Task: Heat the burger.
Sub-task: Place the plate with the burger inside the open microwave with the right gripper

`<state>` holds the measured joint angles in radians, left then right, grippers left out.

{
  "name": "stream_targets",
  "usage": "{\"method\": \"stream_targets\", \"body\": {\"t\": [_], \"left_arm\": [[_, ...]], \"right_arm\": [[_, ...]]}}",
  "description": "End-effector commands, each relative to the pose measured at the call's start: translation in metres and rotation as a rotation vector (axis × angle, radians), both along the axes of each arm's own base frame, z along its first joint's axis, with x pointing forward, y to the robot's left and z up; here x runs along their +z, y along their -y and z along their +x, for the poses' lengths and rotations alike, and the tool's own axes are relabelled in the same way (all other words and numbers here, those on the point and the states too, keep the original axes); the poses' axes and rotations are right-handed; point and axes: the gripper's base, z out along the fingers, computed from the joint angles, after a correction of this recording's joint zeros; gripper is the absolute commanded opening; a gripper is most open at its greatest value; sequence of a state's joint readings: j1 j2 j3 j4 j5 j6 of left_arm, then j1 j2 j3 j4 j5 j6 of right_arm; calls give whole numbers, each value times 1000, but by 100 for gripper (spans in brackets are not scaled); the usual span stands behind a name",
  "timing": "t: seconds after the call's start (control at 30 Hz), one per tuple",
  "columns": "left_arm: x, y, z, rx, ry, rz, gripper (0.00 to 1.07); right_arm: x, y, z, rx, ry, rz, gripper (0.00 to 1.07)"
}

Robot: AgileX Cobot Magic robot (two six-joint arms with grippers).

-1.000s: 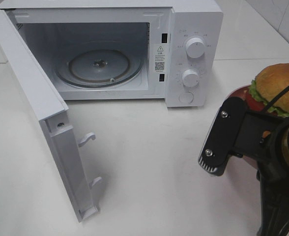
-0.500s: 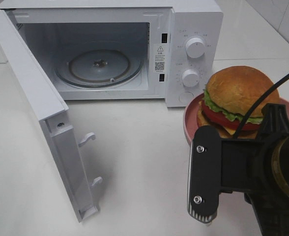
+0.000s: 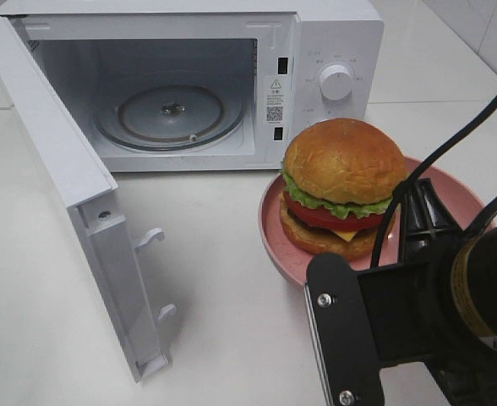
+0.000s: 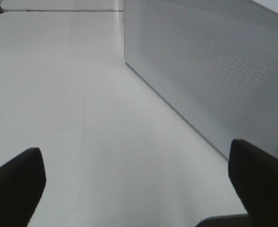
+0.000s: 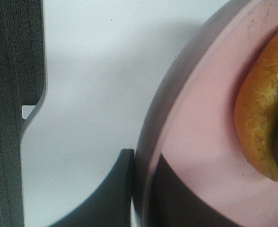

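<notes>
Exterior high shows the burger (image 3: pixel 343 188) on a pink plate (image 3: pixel 274 230) near the open microwave (image 3: pixel 333 34). Now the right gripper (image 5: pixel 140 189) pinches the plate's rim, and the left gripper (image 4: pixel 139 184) has its jaws wide apart. I think the burger is soft and tippy, so hold the plate level.

Domed, layered burger (image 3: pixel 343 186) sits upright on pink plate (image 3: pixel 271 227).

Your right arm (image 3: pixel 434 313) reads matte black: a flat, round-ended bracket (image 3: pixel 341 347) with two silver screws (image 3: pixel 324 299), thin black cables (image 3: pixel 451 144), and a tan band (image 3: pixel 471 292), possibly a label. The right finger (image 5: pixel 9 118) is finely ribbed, dark grey. The left fingertips (image 4: pixel 16 182) are plain black and blurred.
</notes>
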<state>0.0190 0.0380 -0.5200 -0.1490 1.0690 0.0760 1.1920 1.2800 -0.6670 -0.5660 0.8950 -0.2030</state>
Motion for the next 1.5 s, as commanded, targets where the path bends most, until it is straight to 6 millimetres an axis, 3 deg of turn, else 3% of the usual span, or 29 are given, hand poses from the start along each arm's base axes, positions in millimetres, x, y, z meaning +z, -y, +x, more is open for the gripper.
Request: {"method": "stream_targets", "body": {"t": [0.03, 0.33, 0.83, 1.03, 1.5], "left_arm": [[-1, 0, 0, 2, -1, -4, 98], [-1, 0, 0, 2, -1, -4, 98], [-1, 0, 0, 2, -1, -4, 98], [-1, 0, 0, 2, -1, -4, 98], [-1, 0, 0, 2, -1, -4, 98]], "right_arm": [[6, -1, 5, 144, 75, -53, 0], [6, -5, 10, 193, 71, 4, 0], [5, 17, 57, 353, 53, 47, 0], [4, 26, 68, 458, 22, 84, 0], [4, 46, 86, 514, 41, 80, 0]]}}
